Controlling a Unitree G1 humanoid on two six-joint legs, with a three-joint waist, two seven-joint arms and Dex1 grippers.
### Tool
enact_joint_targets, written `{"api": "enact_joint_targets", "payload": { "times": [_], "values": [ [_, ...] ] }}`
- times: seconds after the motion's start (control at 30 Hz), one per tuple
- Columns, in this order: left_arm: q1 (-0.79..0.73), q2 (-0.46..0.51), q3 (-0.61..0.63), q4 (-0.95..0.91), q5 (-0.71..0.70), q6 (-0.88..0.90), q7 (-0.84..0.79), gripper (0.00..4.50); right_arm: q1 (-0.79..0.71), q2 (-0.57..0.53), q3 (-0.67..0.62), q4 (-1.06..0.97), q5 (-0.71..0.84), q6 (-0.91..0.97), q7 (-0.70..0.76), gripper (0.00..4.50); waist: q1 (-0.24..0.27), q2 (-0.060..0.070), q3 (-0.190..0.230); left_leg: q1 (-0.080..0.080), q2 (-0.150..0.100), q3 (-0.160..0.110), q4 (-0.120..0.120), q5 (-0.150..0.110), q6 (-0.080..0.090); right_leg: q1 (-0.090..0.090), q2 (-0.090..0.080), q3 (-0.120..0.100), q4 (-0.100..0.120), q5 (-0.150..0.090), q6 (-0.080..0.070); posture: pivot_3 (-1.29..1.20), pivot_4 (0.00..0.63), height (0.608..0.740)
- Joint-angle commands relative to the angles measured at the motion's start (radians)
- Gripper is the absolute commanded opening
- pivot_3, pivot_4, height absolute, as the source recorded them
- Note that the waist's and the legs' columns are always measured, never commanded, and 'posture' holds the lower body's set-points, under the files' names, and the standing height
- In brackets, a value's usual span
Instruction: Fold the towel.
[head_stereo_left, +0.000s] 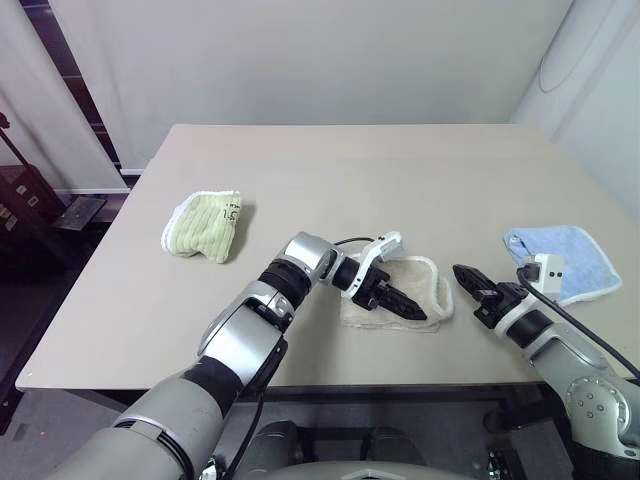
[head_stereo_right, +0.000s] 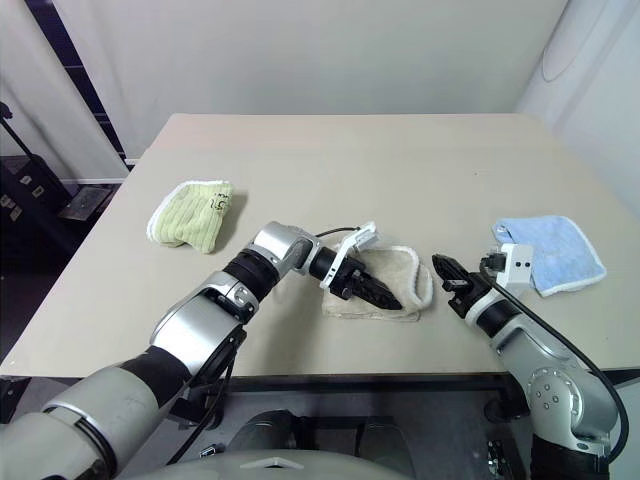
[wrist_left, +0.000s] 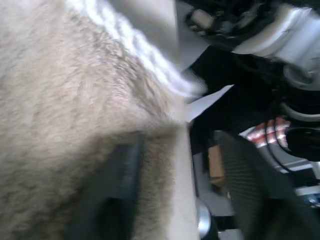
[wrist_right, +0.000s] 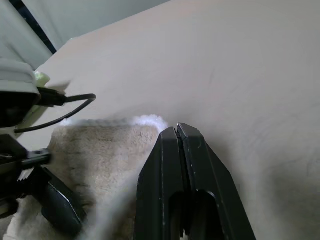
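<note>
The table is a wide beige slab, and everything else sits on or over it. Take the towel as the landmark: it lies folded into a small tan pad with white stitched edging, near the front edge of the table and about midway across it.

The left gripper reaches across from the left and lies low over the near part of the towel, its black fingers pointing toward the right. In the left wrist view its two fingers stand apart, one held above the towel's pile, the other clear of the cloth past the table edge; nothing is clamped between them.

The right gripper hovers just to the right of the towel, close to its white edge, with its fingers pressed together on nothing, as the right wrist view shows plainly.

A blue cloth lies folded further right of the towel, near the table's right edge. A green cloth lies folded well to the left of the towel and a little farther back.
</note>
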Motion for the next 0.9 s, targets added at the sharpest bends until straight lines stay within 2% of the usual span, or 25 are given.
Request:
{"api": "enact_joint_targets", "payload": {
  "times": [0.03, 0.07, 0.17, 0.27, 0.43, 0.57, 0.67, 0.73, 0.9],
  "values": [
    [0.032, 0.031, 0.030, -0.157, -0.045, -0.019, -0.060, 4.04, -0.031, -0.004, -0.029, 0.005, 0.028, -0.025, 0.010, 0.00, -0.004, 0.001, -0.001, 0.000, 0.000, 0.000, 0.000, 0.000, 0.000, 0.000, 0.000, 0.000, 0.000, 0.000, 0.000, 0.00, 0.000, 0.720],
    [0.045, 0.039, 0.053, -0.201, -0.065, -0.023, -0.058, 4.39, -0.036, -0.005, -0.033, 0.008, 0.036, -0.023, 0.012, 0.00, -0.005, 0.001, -0.001, 0.000, 0.000, 0.000, 0.000, 0.000, 0.000, 0.000, 0.000, 0.000, 0.000, 0.000, 0.000, 0.00, 0.000, 0.720],
    [0.066, 0.080, 0.127, -0.315, -0.114, -0.021, -0.024, 4.39, -0.046, -0.016, -0.037, -0.007, 0.057, -0.024, 0.030, 0.00, -0.006, 0.002, 0.000, 0.000, 0.000, 0.000, 0.000, 0.000, 0.000, 0.000, 0.000, 0.000, 0.000, 0.000, 0.000, 0.00, 0.000, 0.720],
    [0.118, 0.137, 0.142, -0.394, -0.074, -0.149, 0.044, 4.39, -0.056, -0.042, -0.028, -0.050, 0.071, -0.027, 0.060, 0.00, -0.006, 0.004, -0.001, 0.001, 0.000, 0.000, 0.000, 0.000, 0.000, 0.001, 0.000, 0.000, 0.001, 0.000, 0.000, 0.00, 0.000, 0.720],
    [0.192, 0.216, 0.185, -0.478, -0.089, -0.204, 0.107, 2.77, -0.082, -0.092, 0.023, -0.114, 0.060, -0.037, 0.105, 0.00, -0.004, 0.006, -0.003, 0.002, 0.000, 0.000, 0.000, 0.000, 0.000, 0.001, 0.000, 0.000, 0.001, 0.000, 0.000, 0.00, 0.000, 0.720],
    [0.255, 0.280, 0.219, -0.539, -0.091, -0.259, 0.138, 1.20, -0.131, -0.136, 0.069, -0.123, 0.054, -0.038, 0.149, 0.00, -0.002, 0.006, -0.002, 0.001, 0.000, 0.000, 0.002, 0.000, 0.000, 0.002, 0.000, 0.000, 0.001, 0.000, 0.000, 0.00, 0.000, 0.720],
    [0.283, 0.285, 0.231, -0.563, -0.088, -0.318, 0.169, 0.12, -0.143, -0.159, 0.109, -0.115, 0.035, -0.052, 0.196, 0.00, 0.006, 0.005, -0.002, 0.001, 0.000, 0.001, 0.002, 0.000, 0.000, 0.002, 0.000, 0.000, 0.001, 0.000, 0.000, 0.00, 0.000, 0.720],
    [0.296, 0.272, 0.245, -0.560, -0.084, -0.364, 0.209, 0.05, -0.152, -0.173, 0.143, -0.099, 0.011, -0.066, 0.229, 0.00, 0.015, 0.005, -0.003, 0.001, 0.000, 0.001, 0.002, 0.000, 0.000, 0.002, 0.000, 0.000, 0.001, 0.000, 0.000, 0.00, 0.000, 0.720],
    [0.361, 0.272, 0.206, -0.544, -0.059, -0.501, 0.179, 0.05, -0.147, -0.220, 0.241, -0.036, -0.072, -0.081, 0.320, 0.00, 0.018, 0.005, -0.003, 0.002, 0.000, 0.001, 0.002, 0.000, 0.000, 0.002, 0.000, 0.000, 0.001, 0.000, -0.001, 0.00, 0.000, 0.720]
  ]
}}
